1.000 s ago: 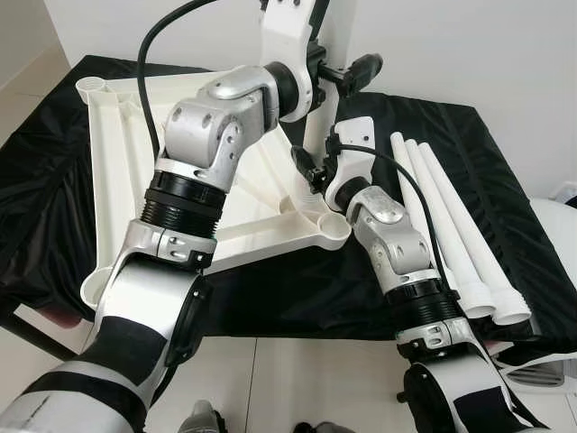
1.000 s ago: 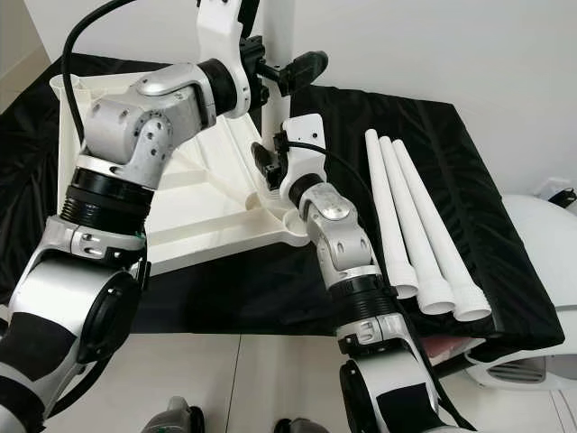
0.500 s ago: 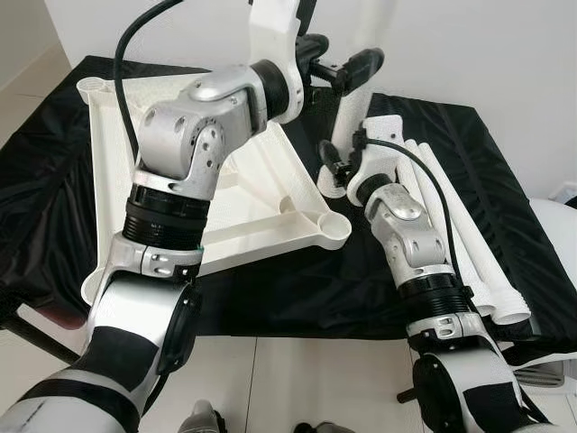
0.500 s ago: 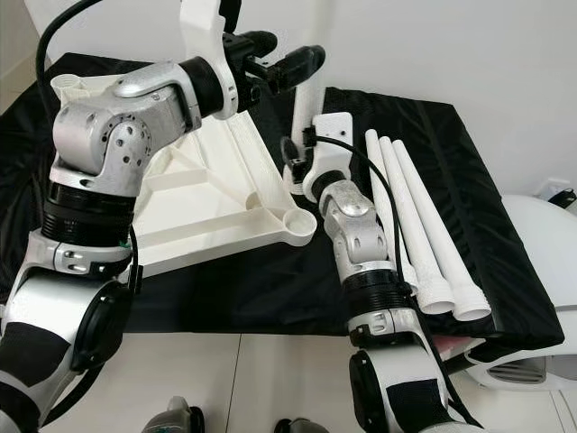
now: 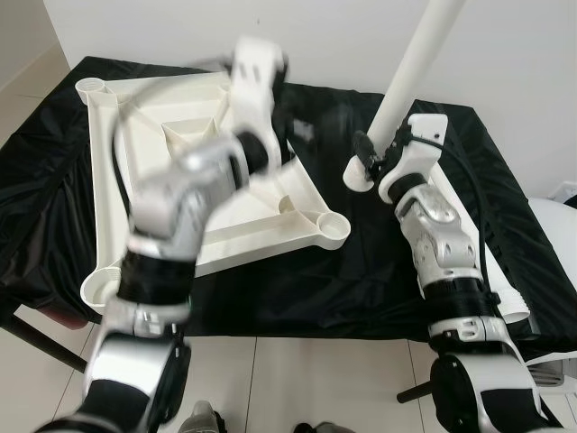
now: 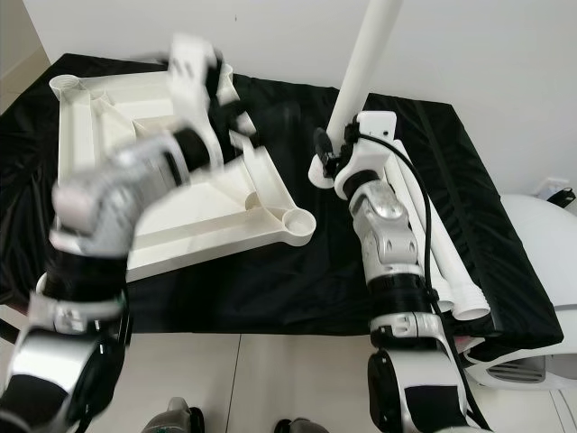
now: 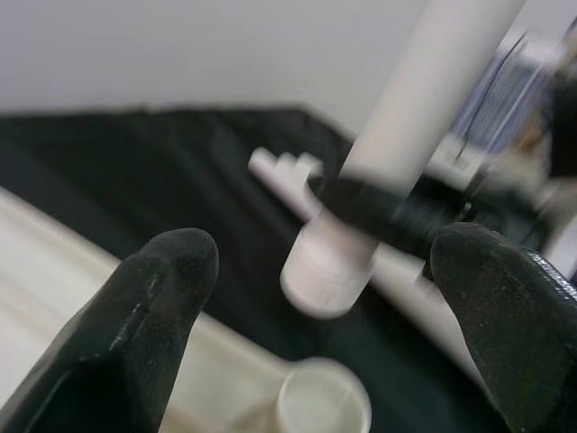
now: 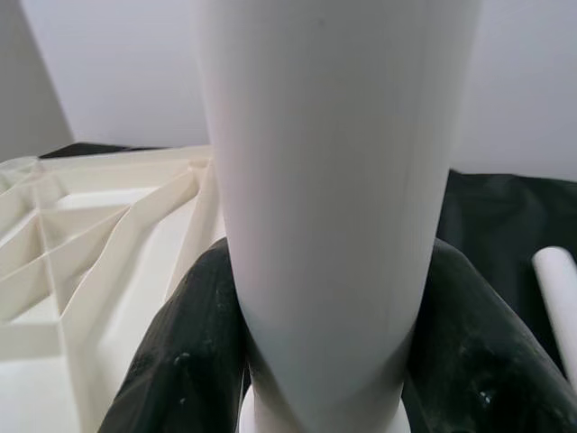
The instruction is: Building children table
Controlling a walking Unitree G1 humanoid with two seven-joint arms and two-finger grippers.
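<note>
Over the black-draped desk [image 5: 270,280], we find the right end effector [image 5: 379,161] clamped round a white table leg [image 5: 410,68], held upright with its foot hanging just beyond the near-right corner socket [image 5: 332,225] of the upturned white tabletop [image 5: 180,180]. Our left end effector [image 7: 315,298] stands with fingers [image 7: 153,298] wide apart, holding nothing; its arm is blurred over the tabletop. Spare legs [image 6: 451,271] lie on the cloth to the right. We judge the task barely begun: no leg sits in any visible socket. Seating this leg and the others remains.
</note>
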